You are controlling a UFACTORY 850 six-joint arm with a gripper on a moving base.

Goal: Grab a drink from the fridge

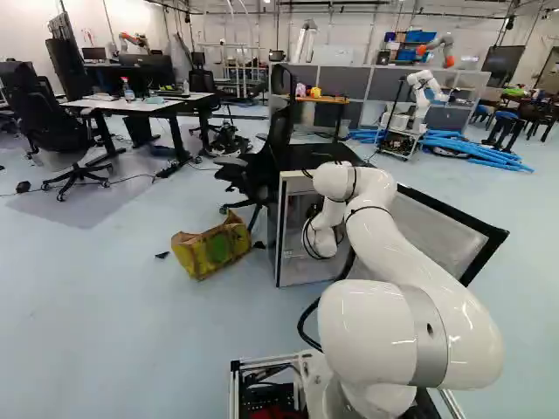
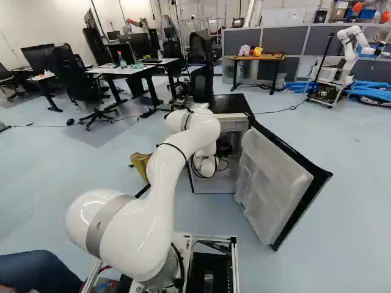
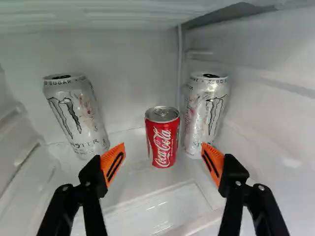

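Desk with a bottle on it was noted at the left of the left base view; next along, a yellow open-topped container was seen on the floor, near a black office chair. Fridge was reached into by the white arm, the gripper being partly made out inside. Interior, wrist view: the first silver can was found beyond one finger, well apart from the others; the red can was centred ahead of the gap of the gripper, whose fingers were spread wide; the second silver can was placed close beside the red one, contact not determinable. All three were seen standing on the fridge's inner floor. Fridge door was swung open to the right. Farther off, another robot was sighted beside blue tubes.
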